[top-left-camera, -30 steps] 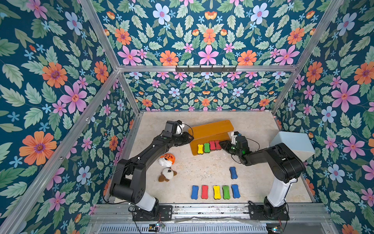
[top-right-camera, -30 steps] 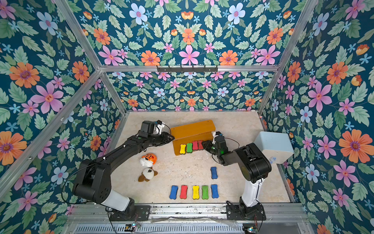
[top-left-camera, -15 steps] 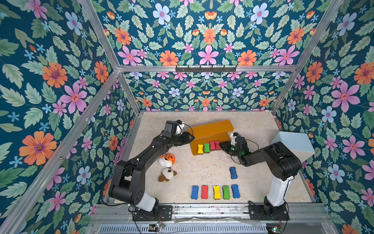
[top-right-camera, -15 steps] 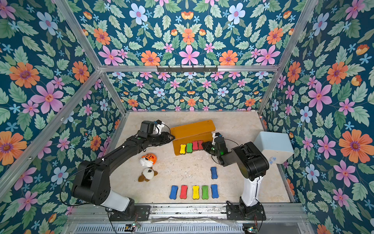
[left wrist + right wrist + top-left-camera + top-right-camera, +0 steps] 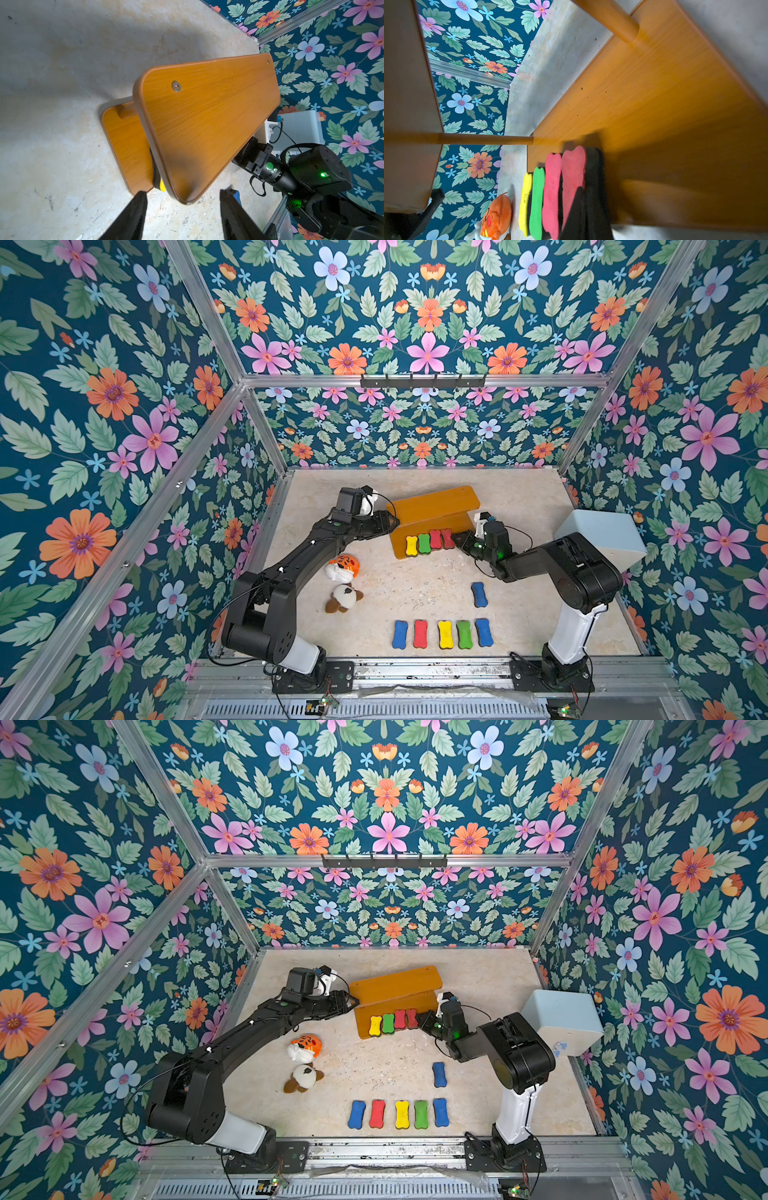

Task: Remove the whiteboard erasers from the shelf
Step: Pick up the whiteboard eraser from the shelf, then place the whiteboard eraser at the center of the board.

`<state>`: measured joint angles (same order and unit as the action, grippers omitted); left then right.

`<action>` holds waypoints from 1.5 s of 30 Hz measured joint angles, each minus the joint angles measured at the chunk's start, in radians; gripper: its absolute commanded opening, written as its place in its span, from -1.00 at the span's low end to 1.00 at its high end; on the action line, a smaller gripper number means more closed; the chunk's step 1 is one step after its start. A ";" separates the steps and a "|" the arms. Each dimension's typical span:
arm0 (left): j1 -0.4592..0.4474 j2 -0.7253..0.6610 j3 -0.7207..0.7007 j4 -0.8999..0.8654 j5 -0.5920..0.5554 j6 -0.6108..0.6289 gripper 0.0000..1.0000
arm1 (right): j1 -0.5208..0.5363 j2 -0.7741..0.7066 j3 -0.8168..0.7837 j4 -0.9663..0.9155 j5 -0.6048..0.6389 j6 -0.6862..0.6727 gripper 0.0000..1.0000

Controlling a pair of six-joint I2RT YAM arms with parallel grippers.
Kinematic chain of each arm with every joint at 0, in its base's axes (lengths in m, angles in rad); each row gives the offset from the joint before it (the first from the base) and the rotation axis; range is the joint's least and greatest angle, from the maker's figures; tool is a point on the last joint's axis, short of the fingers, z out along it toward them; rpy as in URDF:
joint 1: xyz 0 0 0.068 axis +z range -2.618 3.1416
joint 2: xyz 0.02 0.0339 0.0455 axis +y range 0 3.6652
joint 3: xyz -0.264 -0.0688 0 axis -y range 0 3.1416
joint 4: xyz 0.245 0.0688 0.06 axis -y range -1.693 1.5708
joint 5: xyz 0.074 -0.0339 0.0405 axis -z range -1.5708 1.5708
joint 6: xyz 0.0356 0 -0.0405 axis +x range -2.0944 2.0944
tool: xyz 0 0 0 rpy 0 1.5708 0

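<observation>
Your right gripper (image 5: 458,538) is clamped on the end red eraser (image 5: 447,538), the last in the row on the lower board of the shelf (image 5: 432,506). In the right wrist view one dark finger (image 5: 577,218) lies across its red face, and the opposite finger cannot be told apart from the black felt. Just beyond those fingers, the second red eraser (image 5: 435,539), the green eraser (image 5: 424,543) and the yellow eraser (image 5: 411,546) lie close together on the same board. Your left gripper (image 5: 183,192) is spread apart and holds nothing; the rounded corner of the shelf's upper board sits just ahead of the gap between its fingertips. Behind your right fingers, back toward the arm bases, a lone blue eraser (image 5: 479,594) lies flat on the table (image 5: 415,585). Farther back again, a row of five erasers (image 5: 445,634) lies side by side: blue, red, yellow, green, blue. Behind your left fingers, beside that forearm, lie an orange tiger plush (image 5: 345,566) and a brown-and-white dog plush (image 5: 344,598).
</observation>
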<state>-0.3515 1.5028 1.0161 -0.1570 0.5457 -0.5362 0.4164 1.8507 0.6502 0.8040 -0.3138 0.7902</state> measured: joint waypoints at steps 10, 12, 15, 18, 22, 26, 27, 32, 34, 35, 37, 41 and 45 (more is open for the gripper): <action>0.000 -0.019 0.000 -0.016 -0.026 0.012 0.28 | 0.015 -0.151 -0.109 -0.019 0.078 0.031 -1.00; 0.000 -0.025 0.000 -0.024 -0.034 0.012 0.30 | 0.029 -0.194 -0.141 -0.033 0.102 0.052 -1.00; 0.000 -0.034 0.000 -0.026 -0.050 0.015 0.33 | 0.061 -0.266 -0.181 -0.050 0.149 0.059 -1.00; 0.000 -0.037 0.000 -0.036 -0.067 0.021 0.33 | 0.104 -0.331 -0.222 -0.076 0.190 0.079 -1.00; 0.000 -0.037 0.001 -0.051 -0.088 0.032 0.34 | 0.161 -0.416 -0.290 -0.104 0.248 0.110 -1.00; 0.000 -0.043 0.002 -0.053 -0.101 0.040 0.34 | 0.218 -0.501 -0.346 -0.145 0.311 0.137 -1.00; 0.000 -0.044 0.002 -0.053 -0.102 0.040 0.34 | 0.230 -0.519 -0.355 -0.156 0.323 0.143 -1.00; 0.000 -0.047 0.002 -0.053 -0.104 0.040 0.35 | 0.275 -0.622 -0.383 -0.230 0.383 0.174 -1.00; 0.000 -0.051 0.002 -0.052 -0.105 0.040 0.36 | 0.286 -0.660 -0.392 -0.258 0.406 0.182 -1.00; 0.000 -0.055 0.002 -0.052 -0.107 0.039 0.36 | 0.291 -0.679 -0.397 -0.273 0.418 0.185 -1.00; 0.000 -0.062 0.002 -0.051 -0.107 0.037 0.36 | 0.304 -0.709 -0.405 -0.298 0.438 0.190 -1.00; 0.000 -0.070 0.001 -0.044 -0.108 0.036 0.37 | 0.349 -0.740 -0.415 -0.337 0.476 0.209 -1.00; 0.000 -0.076 0.006 -0.045 -0.110 0.036 0.36 | 0.421 -0.749 -0.422 -0.360 0.518 0.235 -1.00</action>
<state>-0.3515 1.4273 1.0222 -0.2020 0.4355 -0.4999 0.8371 1.1019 0.2287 0.4438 0.2047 1.0252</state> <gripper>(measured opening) 0.683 0.069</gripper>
